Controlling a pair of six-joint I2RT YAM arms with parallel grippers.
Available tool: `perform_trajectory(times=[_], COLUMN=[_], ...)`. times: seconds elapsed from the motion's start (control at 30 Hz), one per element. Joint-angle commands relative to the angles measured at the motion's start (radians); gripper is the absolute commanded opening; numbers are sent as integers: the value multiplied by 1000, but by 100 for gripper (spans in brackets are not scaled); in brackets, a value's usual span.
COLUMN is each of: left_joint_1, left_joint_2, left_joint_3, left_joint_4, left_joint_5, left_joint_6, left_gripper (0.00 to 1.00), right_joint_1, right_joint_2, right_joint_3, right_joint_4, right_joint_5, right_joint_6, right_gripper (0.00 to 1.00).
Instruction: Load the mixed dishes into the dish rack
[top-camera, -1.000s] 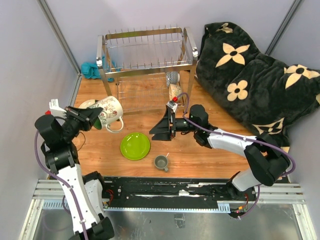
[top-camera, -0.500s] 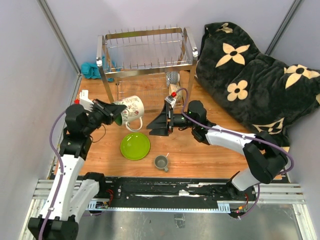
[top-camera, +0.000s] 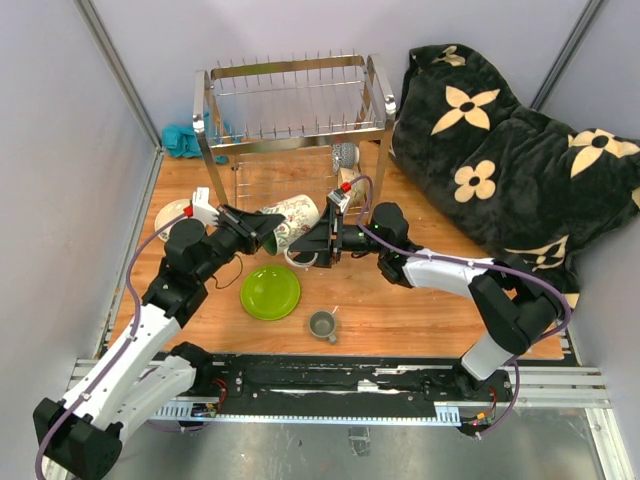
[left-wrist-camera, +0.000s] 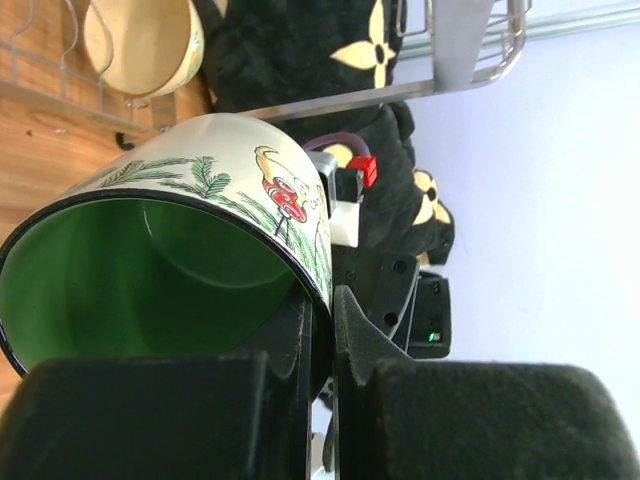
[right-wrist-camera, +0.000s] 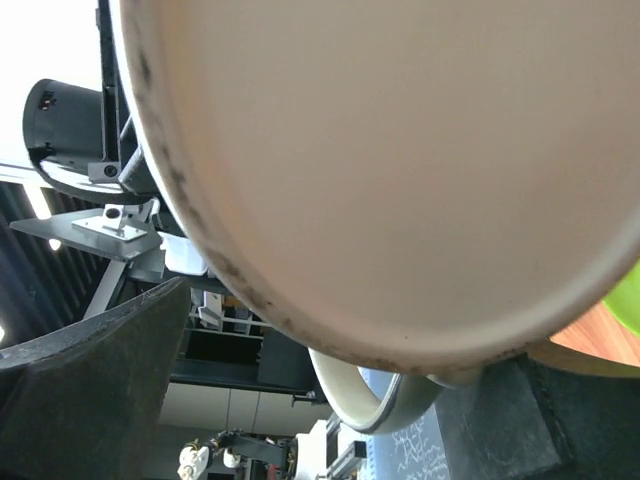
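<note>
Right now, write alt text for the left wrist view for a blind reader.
The left gripper pinches the rim of a white mug with green inside. Behind it are a cream bowl, a black flowered blanket and the dish rack.

Standing at twelve o'clock: chrome wire dish rack (top-camera: 295, 110). Tilting on its side at the rack's six o'clock: white mug (top-camera: 292, 220), green inside. Lying flat at six o'clock: lime-green plate (top-camera: 270, 292). Sitting upright at the plate's four o'clock: small grey mug (top-camera: 322, 324).

We looked down from above and behind the arms (top-camera: 150, 330) on the whole surface (top-camera: 400, 310). Our left wrist view sat against the mug (left-wrist-camera: 230, 190), facing the blanket (left-wrist-camera: 285, 45); our right wrist view pressed closer on that mug's base.
</note>
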Motion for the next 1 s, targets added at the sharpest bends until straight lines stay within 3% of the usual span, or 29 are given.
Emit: perform_trajectory(times=[0.0, 0.33, 0.87, 0.97], left_joint_1=[-15, -19, -30, -30], left_joint_2=[3, 25, 2, 2], left_joint_3=[21, -47, -104, -113], left_joint_4=[300, 395, 394, 387], left_joint_5=[-48, -24, 17, 25], left_joint_6=[-78, -139, -158, -156], left_gripper=[1, 1, 1, 0], right_joint_1=[-3, -15, -19, -19], right_joint_2=[32, 85, 142, 144], right_joint_3=[-29, -24, -28, -28], right_joint_4=[224, 415, 474, 468], right_joint_5=[45, 90, 161, 166], right_joint_6=[89, 198, 252, 245], right_gripper=[91, 58, 25, 9])
